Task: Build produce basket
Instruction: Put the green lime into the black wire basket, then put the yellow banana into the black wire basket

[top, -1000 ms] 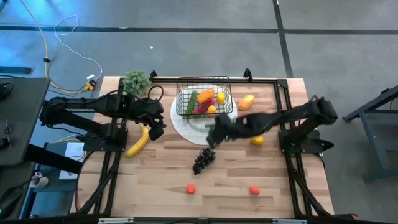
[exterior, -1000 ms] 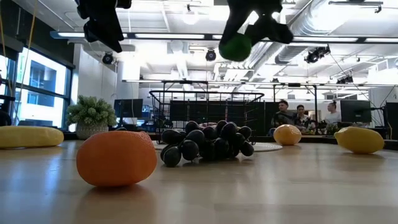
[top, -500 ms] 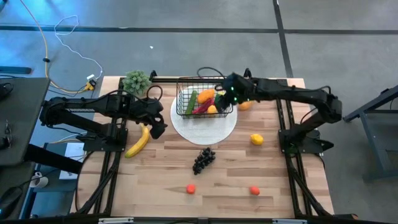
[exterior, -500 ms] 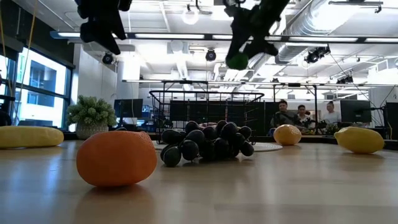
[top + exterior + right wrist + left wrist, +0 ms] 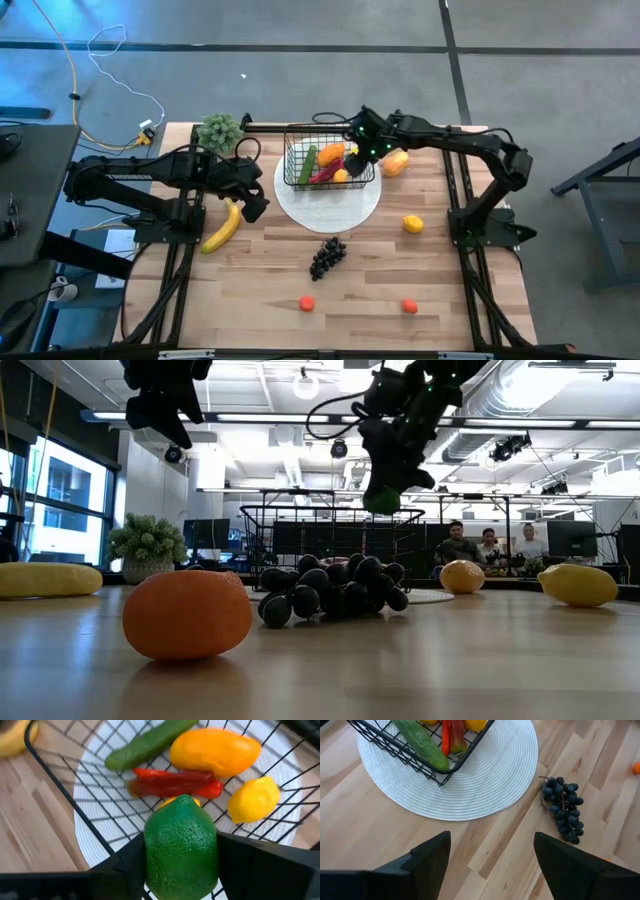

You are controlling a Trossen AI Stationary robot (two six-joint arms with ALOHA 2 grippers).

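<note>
The right gripper (image 5: 181, 870) hangs over the black wire-mesh basket (image 5: 328, 160), its fingers clamped across the middle of a pebbly green toy lime (image 5: 181, 852), probably light, rigid and slightly slippery; the left gripper (image 5: 490, 865), fingers apart, waits by the white placemat (image 5: 485, 780)

No text, label, brand, number or sign can be read anywhere in these views, neither on the bench nor on the things lying on it.
</note>
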